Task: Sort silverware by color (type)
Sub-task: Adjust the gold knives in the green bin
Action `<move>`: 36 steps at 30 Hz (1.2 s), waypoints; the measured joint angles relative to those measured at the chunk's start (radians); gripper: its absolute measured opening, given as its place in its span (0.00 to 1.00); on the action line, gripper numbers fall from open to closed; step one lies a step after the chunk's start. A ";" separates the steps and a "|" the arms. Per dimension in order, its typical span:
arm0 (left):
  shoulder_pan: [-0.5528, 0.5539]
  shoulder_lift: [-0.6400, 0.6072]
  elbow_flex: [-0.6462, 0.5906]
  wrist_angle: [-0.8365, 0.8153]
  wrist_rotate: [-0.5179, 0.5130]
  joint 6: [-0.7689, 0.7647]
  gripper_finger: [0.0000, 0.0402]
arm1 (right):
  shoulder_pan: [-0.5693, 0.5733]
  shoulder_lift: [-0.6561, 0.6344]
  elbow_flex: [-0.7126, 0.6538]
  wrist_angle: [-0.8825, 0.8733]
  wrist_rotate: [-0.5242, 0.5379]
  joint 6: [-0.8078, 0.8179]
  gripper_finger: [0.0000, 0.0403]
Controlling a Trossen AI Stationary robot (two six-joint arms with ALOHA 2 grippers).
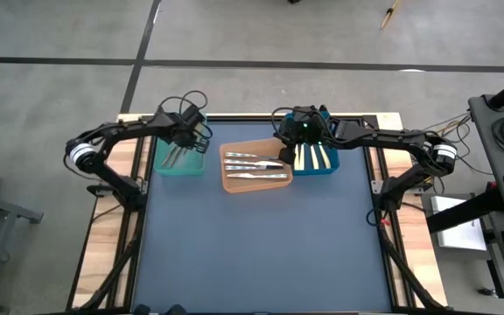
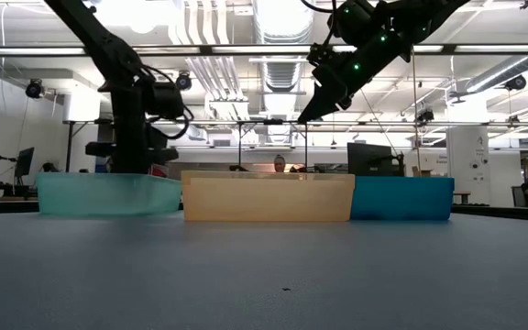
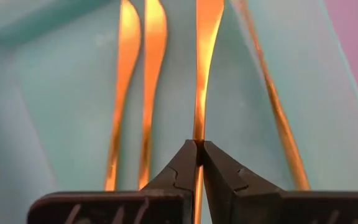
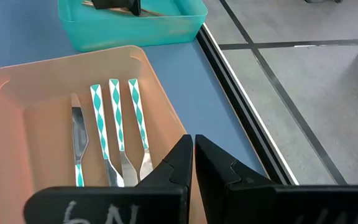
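Several gold pieces of silverware [image 3: 148, 74] lie side by side on the floor of the teal bin [image 1: 180, 159]. My left gripper [image 3: 199, 144] is down in the bin, pointing steeply down, shut on one gold piece. Silver pieces with teal-and-white patterned handles [image 4: 114, 118] lie in the orange bin [image 1: 256, 168]. Cream-handled pieces [image 1: 315, 157] lie in the blue bin [image 1: 326, 166]. My right gripper [image 4: 193, 140] hangs shut and empty above the orange bin's right rim [image 1: 285, 156].
The three bins stand in a row at the table's far edge, teal on the left, orange in the middle and blue on the right [image 2: 401, 197]. The blue mat [image 1: 261, 254] stretches bare toward the near edge. People and desks show in the room beyond.
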 joint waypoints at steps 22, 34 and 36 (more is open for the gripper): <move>0.106 -0.040 -0.009 -0.123 -0.133 -0.108 0.00 | 0.000 0.000 -0.001 0.000 0.000 -0.002 0.02; 0.105 0.016 -0.014 -0.123 -0.159 -0.123 0.00 | 0.000 0.000 -0.002 0.000 0.000 -0.002 0.02; 0.105 0.016 -0.014 -0.123 -0.159 -0.124 0.00 | 0.000 0.000 -0.002 0.000 0.000 -0.002 0.02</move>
